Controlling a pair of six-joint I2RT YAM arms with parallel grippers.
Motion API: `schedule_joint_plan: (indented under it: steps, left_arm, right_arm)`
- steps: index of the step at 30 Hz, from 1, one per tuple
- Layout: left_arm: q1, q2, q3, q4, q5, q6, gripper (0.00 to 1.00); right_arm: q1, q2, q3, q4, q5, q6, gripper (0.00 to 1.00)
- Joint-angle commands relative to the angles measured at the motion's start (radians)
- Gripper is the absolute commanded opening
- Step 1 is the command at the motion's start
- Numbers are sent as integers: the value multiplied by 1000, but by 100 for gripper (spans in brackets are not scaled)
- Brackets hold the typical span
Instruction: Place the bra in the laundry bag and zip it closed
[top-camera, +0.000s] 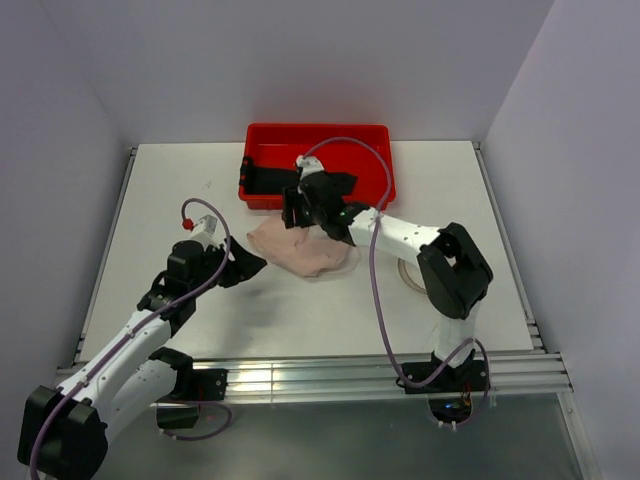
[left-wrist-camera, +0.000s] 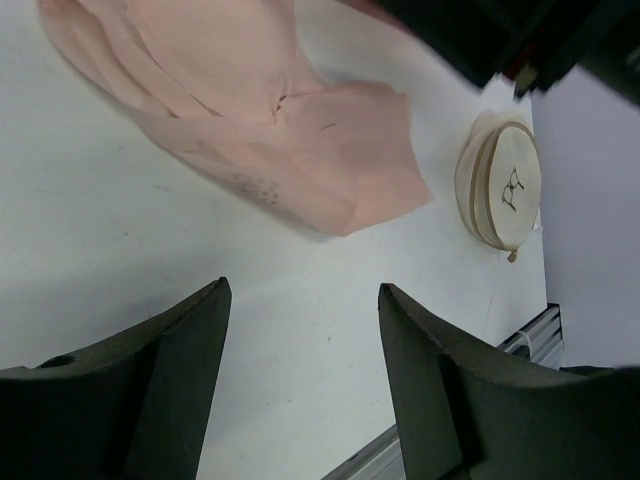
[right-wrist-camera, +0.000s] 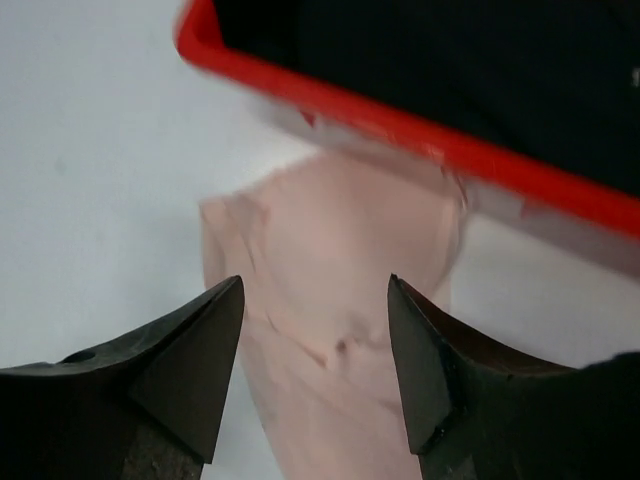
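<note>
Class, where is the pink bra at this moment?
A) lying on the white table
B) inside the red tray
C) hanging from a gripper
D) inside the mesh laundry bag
A: the bra lies spread on the table, outside the red tray and apart from the laundry bag.

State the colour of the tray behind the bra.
Bright red; the tray shows best in the top external view.

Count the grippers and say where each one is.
2. The left gripper is open near the bra's left edge; the right gripper hangs open over the bra's far edge, beside the red tray.
</note>
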Motion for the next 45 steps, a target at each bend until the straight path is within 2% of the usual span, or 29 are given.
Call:
schedule_joint_plan:
  steps: [1,5,11,14,17,20,23,26,35,41,43,45]
  left_arm:
    - [-16,27,-17,91,8,-16,67]
    - [-37,39,-14,107,8,-13,67]
    - [-103,42,3,152,-40,-12,64]
    - [-166,74,18,189,-55,7,63]
    - [-250,108,40,220,-87,33,63]
    - [-333,130,50,246,-124,59,63]
    - [-402,154,69,255,-184,83,64]
    - [-442,180,83,266,-206,102,64]
    - [-463,180,113,251,-218,151,63]
    - [-462,153,98,245,-239,148,62]
    - [-462,159,90,254,-239,145,62]
    - [-463,168,95,242,-239,148,62]
  right_arm:
    - [-1,-118,-157,-9,-34,15,66]
    - [1,-288,-335,61,-13,64,57]
    - [-61,-572,-606,68,119,179,18]
    - [-139,-744,-737,65,157,240,14]
    - [-212,-865,-847,50,220,282,17]
    - [-301,-937,-883,36,195,297,21]
    - [-351,-956,-863,-29,173,276,26]
    - [-361,-947,-831,-113,242,240,34]
    - [-410,-772,-799,-136,170,219,37]
    - [-420,-738,-809,-113,124,217,39]
    - [-417,-747,-828,-43,78,196,43]
    - [-404,-729,-823,-12,-31,193,46]
